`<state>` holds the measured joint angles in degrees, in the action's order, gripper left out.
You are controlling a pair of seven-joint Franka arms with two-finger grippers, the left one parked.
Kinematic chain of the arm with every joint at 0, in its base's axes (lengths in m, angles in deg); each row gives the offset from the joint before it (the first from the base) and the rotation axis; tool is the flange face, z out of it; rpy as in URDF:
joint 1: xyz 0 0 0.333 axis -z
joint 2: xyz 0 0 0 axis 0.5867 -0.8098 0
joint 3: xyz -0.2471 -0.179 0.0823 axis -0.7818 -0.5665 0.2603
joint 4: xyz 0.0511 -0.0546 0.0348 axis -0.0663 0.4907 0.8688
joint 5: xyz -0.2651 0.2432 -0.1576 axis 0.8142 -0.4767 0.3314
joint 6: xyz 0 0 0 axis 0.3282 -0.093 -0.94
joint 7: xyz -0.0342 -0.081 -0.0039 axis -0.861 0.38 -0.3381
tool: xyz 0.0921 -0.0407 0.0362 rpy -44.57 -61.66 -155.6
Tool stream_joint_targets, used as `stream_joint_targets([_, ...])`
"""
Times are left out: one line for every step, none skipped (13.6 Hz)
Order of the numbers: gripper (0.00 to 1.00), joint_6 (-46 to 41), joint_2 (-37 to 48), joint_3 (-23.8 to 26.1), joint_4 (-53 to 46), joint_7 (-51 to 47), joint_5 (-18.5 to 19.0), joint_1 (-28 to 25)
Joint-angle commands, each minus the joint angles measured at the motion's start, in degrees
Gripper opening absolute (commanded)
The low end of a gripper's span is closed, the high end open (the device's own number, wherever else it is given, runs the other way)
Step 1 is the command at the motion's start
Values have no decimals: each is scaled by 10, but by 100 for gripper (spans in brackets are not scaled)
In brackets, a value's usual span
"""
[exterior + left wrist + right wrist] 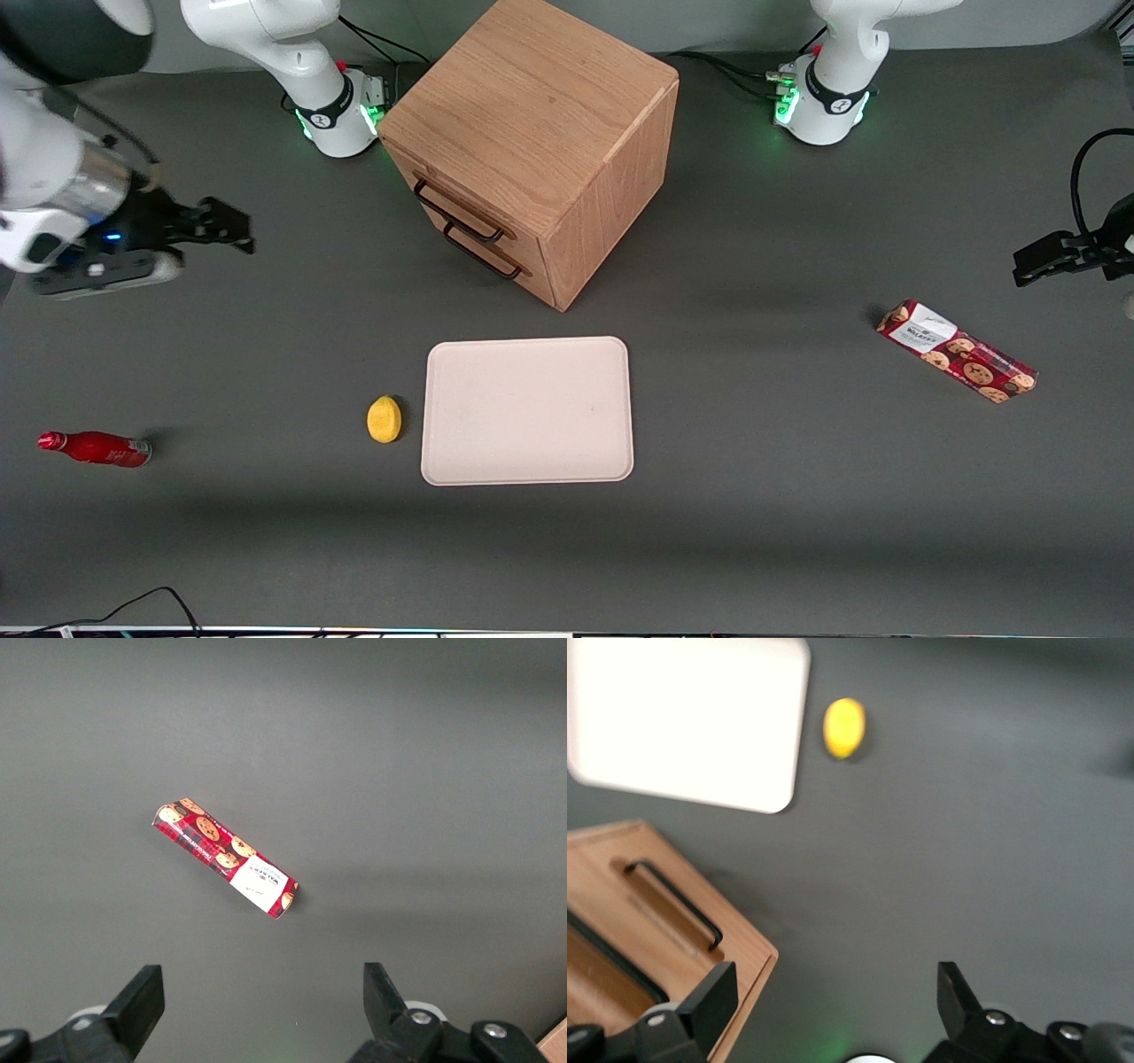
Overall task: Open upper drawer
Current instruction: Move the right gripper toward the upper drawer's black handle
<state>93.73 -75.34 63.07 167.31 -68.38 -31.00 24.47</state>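
The oak cabinet (540,115) stands at the back middle of the table. Its upper drawer (447,197) is shut, with its thin black bar handle (456,211) above the like lower drawer handle (481,252). My right gripper (226,229) hangs above the table toward the working arm's end, well apart from the drawer fronts, open and empty. In the right wrist view the open gripper (833,992) is over bare table beside the cabinet's front corner (757,961). The upper handle (602,957) and lower handle (673,904) both show there.
A cream tray (527,409) lies nearer the front camera than the cabinet, with a yellow lemon (384,418) beside it. A red bottle (96,448) lies toward the working arm's end. A red cookie pack (957,351) lies toward the parked arm's end.
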Motion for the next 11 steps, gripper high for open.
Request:
stream_joint_targets([100,-3,6,12,26,130,-43,2])
stream_joint_targets([100,-2,4,12,28,165,-69,3])
stream_joint_targets([100,2,3,13,34,191,-77,2])
stream_joint_targets([100,9,5,24,47,204,-85,1])
stream_joint_targets([100,22,6,35,54,213,-101,2])
stream_joint_targets([100,36,6,47,64,214,-104,1])
stream_joint_targets([100,50,5,67,75,216,-105,2])
stream_joint_targets([100,62,5,83,86,218,-105,1])
stream_joint_targets([100,71,4,100,95,218,-105,2])
stream_joint_targets([100,83,4,107,106,218,-105,1])
stream_joint_targets([100,95,4,118,120,217,-107,1])
